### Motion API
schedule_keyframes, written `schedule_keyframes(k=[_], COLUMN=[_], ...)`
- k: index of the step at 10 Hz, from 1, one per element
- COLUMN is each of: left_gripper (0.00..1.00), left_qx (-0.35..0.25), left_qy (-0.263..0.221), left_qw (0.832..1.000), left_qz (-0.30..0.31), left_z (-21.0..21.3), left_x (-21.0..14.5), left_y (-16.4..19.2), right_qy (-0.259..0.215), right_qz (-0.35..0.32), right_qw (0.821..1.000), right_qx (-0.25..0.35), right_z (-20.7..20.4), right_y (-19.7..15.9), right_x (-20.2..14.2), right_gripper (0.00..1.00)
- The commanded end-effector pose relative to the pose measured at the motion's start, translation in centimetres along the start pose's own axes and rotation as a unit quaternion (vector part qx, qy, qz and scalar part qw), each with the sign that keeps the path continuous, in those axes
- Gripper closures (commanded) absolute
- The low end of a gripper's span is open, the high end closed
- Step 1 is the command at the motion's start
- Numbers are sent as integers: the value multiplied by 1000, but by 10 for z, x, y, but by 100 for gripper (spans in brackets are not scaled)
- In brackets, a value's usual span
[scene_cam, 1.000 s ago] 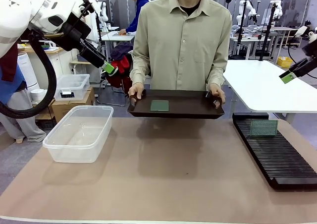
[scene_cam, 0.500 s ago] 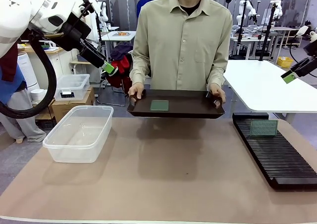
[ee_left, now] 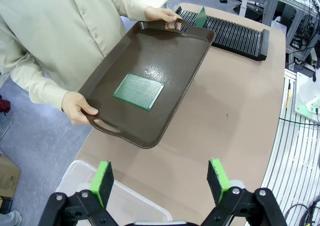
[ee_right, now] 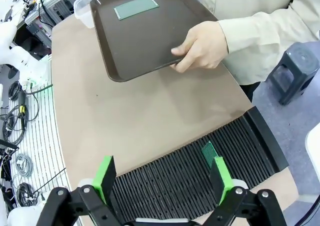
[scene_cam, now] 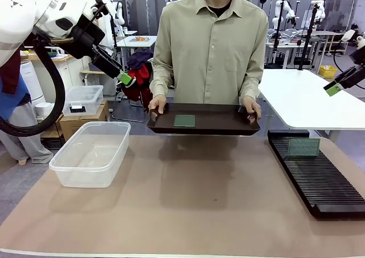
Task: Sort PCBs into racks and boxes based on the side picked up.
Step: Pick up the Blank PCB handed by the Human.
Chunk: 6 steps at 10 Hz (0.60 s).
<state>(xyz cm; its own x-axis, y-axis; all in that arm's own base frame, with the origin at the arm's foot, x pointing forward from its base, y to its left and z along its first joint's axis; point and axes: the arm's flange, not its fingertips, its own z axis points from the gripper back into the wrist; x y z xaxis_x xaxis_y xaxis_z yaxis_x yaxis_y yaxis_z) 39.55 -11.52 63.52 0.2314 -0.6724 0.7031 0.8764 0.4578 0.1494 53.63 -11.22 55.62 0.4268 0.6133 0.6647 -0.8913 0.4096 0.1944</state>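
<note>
text: none readable | labels: none | brands: none | numbers: none | signs: none

The tray [scene_cam: 219, 124], gripped at both ends by the person's hands [scene_cam: 156, 105], hangs over the far edge of the table [scene_cam: 194, 212]. Its top is open from above, with one flat PCB [scene_cam: 184, 121] near its left end. The table's middle lies bare between the tub [scene_cam: 80, 170] at the left and the rack [scene_cam: 322, 184] at the right. An upright PCB [scene_cam: 303, 148] blocks a far slot of the rack. The left gripper [scene_cam: 126, 79] and the right gripper [scene_cam: 332, 88] hang high at the sides, jaws spread.
</note>
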Motion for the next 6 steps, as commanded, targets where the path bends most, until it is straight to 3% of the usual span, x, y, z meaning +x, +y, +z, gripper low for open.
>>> schedule_keyframes(k=[1,4,6], left_gripper=[0,0,0], left_qx=[-9,-9,-9], left_qy=[-8,-8,-8], left_qw=[1000,1000,1000], left_qz=[2,2,2], left_z=[-1,-1,-1], left_x=[-2,-2,-2], left_y=[1,1,1], right_qy=[-12,-21,-23], right_qz=[-1,4,25], right_qw=[1000,997,999], right_qx=[-22,-73,-32], right_z=[4,10,6], right_y=[-2,-8,-18], right_x=[2,4,4], right_gripper=[0,0,0])
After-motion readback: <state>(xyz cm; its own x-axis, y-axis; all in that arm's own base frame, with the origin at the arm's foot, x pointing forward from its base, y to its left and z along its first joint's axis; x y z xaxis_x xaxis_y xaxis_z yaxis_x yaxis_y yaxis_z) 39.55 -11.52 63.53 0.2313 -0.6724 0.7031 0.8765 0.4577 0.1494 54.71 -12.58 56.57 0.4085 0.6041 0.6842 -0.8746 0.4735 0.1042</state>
